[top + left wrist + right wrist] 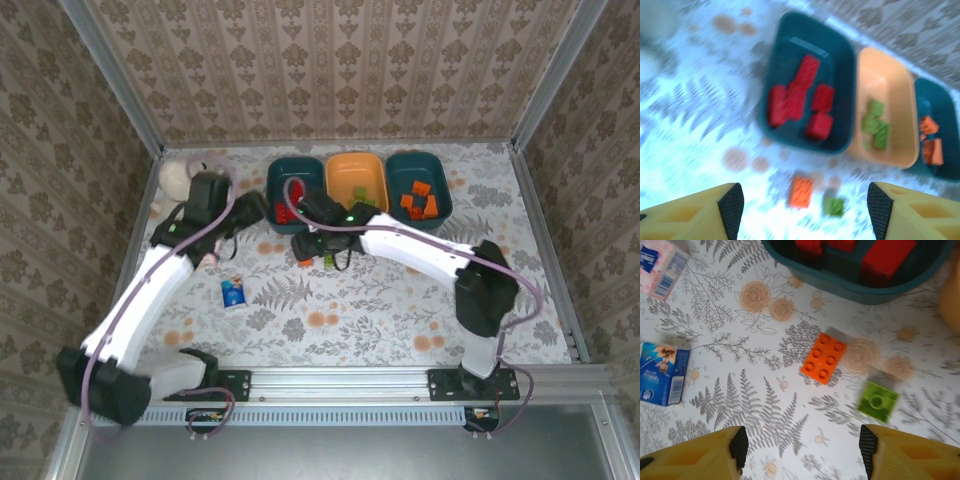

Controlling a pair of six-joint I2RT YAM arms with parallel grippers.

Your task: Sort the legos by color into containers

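Note:
Three tubs stand in a row at the back: a teal tub (pixel 295 172) with red legos (pixel 802 97), an orange tub (pixel 357 178) with green legos (pixel 876 122), and a teal tub (pixel 418 185) with orange legos (pixel 420 202). Two loose legos lie on the table in front of the left tub: an orange brick (pixel 824 358) and a light green brick (pixel 878 400). My right gripper (pixel 802 447) hangs open just above and short of them, nothing between its fingers. My left gripper (pixel 802 210) is also open and empty, near the left tub, with the same two bricks ahead of it.
A white teddy bear (pixel 178 178) sits at the back left. A small blue-and-white carton (pixel 662 375) lies left of the loose bricks, with a pink-and-white pack (pixel 660 270) beyond it. Metal frame rails (pixel 540 240) border the table.

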